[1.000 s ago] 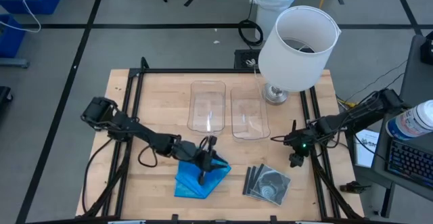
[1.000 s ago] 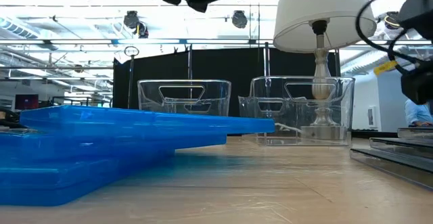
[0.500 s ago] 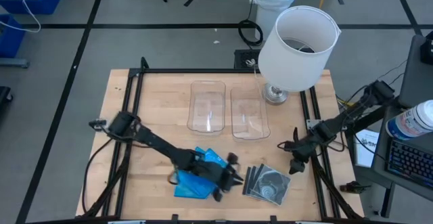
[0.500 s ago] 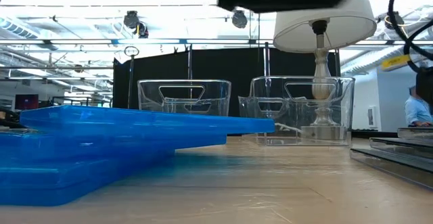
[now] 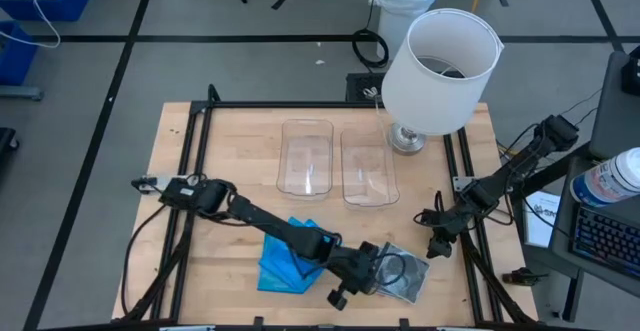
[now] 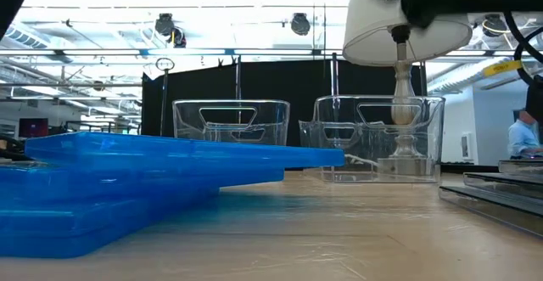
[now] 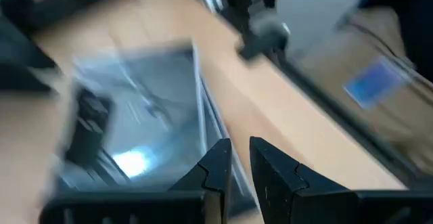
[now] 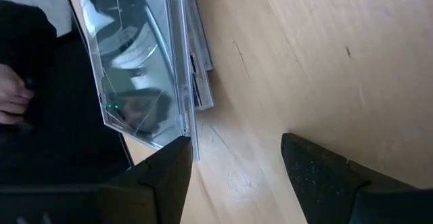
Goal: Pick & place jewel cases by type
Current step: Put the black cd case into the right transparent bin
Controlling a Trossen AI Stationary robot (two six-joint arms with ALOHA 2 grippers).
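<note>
A stack of clear square jewel cases (image 5: 408, 277) showing a silver disc lies near the table's near right. Bright blue jewel cases (image 5: 281, 267) are piled left of it. My left gripper (image 5: 376, 269) hovers over the clear stack's left part (image 7: 135, 116). Its fingers (image 7: 238, 158) are shut to a narrow slit with nothing between them, and I see no touch. My right gripper (image 5: 429, 233) stands open by the table's right edge, just right of the clear stack (image 8: 135, 61); nothing is between its fingers (image 8: 237, 173).
Two clear plastic bins (image 5: 306, 157) (image 5: 368, 167) stand side by side at the table's middle. A lamp with a white shade (image 5: 440, 66) stands behind them at the far right. A black frame (image 5: 190, 161) runs along the table's edges. Bare wood lies between the bins and the cases.
My left gripper has swung from above the blue cases toward the table's right and near edge, sinking a little and tipping flatter, and now sits over the clear stack. Neither stack has moved. My right gripper has shifted slightly.
</note>
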